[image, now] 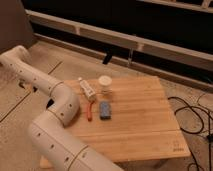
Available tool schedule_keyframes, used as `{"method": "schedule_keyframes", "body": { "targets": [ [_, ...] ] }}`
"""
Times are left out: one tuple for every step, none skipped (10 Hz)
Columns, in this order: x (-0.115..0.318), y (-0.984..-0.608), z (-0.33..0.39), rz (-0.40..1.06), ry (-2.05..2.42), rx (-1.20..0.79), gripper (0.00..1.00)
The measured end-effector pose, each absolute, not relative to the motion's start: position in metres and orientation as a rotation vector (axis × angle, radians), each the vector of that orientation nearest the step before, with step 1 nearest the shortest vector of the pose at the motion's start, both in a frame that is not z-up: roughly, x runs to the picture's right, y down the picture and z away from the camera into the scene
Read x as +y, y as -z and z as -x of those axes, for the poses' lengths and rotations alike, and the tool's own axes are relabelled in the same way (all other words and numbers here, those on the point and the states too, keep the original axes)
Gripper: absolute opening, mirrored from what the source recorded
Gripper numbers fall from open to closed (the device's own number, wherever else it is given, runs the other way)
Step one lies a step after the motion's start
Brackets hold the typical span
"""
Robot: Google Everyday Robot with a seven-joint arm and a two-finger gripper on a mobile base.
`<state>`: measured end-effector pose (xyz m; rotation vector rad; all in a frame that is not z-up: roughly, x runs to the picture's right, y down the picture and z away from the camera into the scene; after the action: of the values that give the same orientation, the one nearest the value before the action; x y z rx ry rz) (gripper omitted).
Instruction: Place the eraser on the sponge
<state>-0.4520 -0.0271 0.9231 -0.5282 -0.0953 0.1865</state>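
A blue rectangular sponge (104,110) lies flat on the left half of the wooden table (145,120). Behind it, to the left, a white oblong bar with a dark end (86,89) lies slanted; it looks like the eraser, apart from the sponge. A thin orange-red stick (89,111) lies just left of the sponge. My white arm (60,102) bends over the table's left edge, close beside that stick, and runs off toward the upper left. The gripper itself is mostly out of view.
A white cup (104,82) stands upright behind the sponge. Black cables (192,117) lie on the floor to the table's right. A dark wall with a pale rail (150,42) runs along the back.
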Motion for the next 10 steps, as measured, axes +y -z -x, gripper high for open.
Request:
{"method": "schedule_keyframes", "body": {
  "targets": [
    [-0.029, -0.929, 0.454, 0.516, -0.161, -0.122, 0.0],
    [-0.031, -0.937, 0.454, 0.504, -0.128, -0.152, 0.0],
    [-0.031, -0.945, 0.453, 0.499, -0.097, -0.176, 0.0],
    [-0.025, -0.949, 0.456, 0.507, -0.074, -0.192, 0.0],
    [-0.016, -0.952, 0.461, 0.522, -0.049, -0.208, 0.0],
    [-0.005, -0.953, 0.469, 0.539, -0.014, -0.228, 0.0],
    [0.003, -0.953, 0.476, 0.549, 0.011, -0.244, 0.0],
    [0.008, -0.95, 0.484, 0.556, 0.03, -0.263, 0.0],
    [0.013, -0.945, 0.496, 0.564, 0.048, -0.292, 0.0],
    [0.017, -0.941, 0.506, 0.569, 0.059, -0.316, 0.0]
  ]
}}
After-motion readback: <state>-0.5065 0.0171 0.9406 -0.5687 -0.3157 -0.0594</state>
